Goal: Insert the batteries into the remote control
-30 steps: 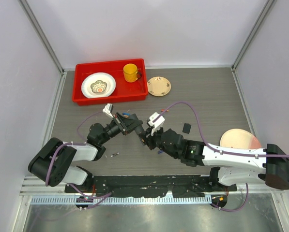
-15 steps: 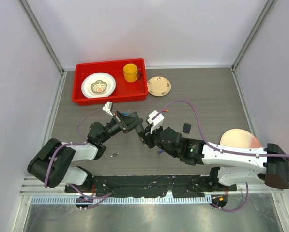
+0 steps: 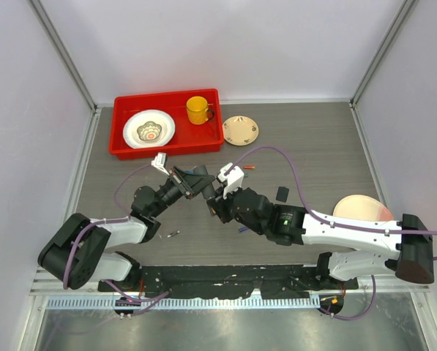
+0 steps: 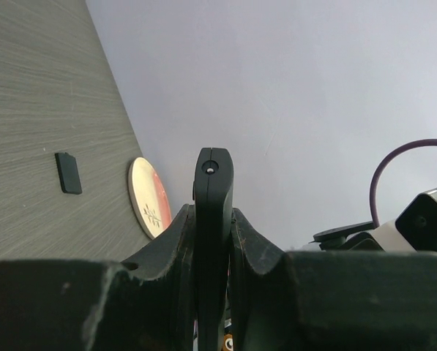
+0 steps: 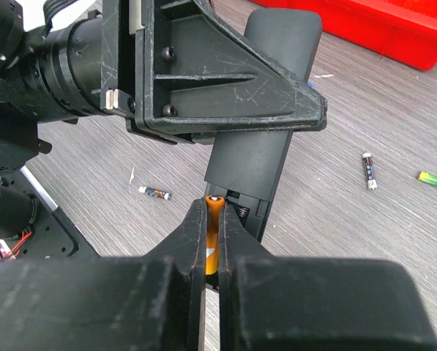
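**Battery Poised at the Remote's Open End**

Top external view: the two arms met over the middle of the table (image 3: 328, 146). The left gripper (image 3: 198, 185) reached in from the left and the right gripper (image 3: 215, 201) from the right, with their tips just beside one another. What each held was too small to make out here. The back cover (image 3: 282, 194) lay apart on the table, to the right of the right wrist.

Left wrist view: the left jaws were clamped on the remote control (image 4: 214, 183). It was seen edge-on, lifted off the table, with its long axis running across the fingers.

Right wrist view: the right jaws were pressed together on an orange battery (image 5: 212, 241), its long axis across the fingers. It was held at the remote's uncovered end, which lay directly ahead, touching or very nearly so. The battery's axis ran roughly along the remote's length. By this layout the right arm looked placed to do the inserting while the left braced the remote. Loose batteries (image 5: 154, 192) lay on the table beyond.
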`<move>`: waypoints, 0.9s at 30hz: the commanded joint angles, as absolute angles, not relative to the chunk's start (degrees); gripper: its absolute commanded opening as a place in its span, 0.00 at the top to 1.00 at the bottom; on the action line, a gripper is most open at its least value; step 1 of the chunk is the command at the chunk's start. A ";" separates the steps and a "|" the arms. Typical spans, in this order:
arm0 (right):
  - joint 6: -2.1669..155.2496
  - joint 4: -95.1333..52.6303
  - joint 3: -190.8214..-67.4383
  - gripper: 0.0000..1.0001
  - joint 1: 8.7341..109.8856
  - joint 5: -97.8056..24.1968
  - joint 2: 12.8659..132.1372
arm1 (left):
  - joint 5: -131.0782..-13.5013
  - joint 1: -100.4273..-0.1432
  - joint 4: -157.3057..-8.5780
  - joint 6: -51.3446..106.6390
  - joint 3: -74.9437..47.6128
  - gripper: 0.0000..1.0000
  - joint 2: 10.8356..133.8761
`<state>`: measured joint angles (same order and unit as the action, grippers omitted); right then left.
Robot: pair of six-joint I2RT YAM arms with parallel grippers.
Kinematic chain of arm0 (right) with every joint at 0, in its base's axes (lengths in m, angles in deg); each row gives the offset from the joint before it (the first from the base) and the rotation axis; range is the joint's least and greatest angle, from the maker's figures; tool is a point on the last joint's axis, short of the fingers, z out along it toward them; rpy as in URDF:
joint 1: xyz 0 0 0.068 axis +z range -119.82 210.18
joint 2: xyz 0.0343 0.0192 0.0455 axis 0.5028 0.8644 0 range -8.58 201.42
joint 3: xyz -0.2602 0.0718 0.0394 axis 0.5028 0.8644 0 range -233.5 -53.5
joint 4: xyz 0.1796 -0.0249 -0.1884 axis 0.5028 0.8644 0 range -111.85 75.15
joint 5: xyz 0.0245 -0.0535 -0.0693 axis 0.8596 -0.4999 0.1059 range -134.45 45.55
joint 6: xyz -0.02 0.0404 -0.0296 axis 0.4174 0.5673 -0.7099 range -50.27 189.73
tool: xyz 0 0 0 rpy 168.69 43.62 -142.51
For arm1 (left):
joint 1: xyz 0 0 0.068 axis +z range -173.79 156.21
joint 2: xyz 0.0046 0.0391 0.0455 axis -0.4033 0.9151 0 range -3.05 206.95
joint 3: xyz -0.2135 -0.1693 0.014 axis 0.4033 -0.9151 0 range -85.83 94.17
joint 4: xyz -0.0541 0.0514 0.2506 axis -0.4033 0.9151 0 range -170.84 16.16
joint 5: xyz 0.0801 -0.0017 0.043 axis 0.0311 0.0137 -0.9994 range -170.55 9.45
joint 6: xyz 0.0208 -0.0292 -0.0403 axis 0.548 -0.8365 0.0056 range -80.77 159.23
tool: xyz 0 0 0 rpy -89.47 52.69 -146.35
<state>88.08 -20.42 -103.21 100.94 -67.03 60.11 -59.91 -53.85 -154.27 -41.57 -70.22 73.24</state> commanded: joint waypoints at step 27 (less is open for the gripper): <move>91.26 -14.73 -110.54 0.69 101.55 -67.38 62.17 | -63.59 -54.64 -169.43 -40.67 -69.84 1.00 72.27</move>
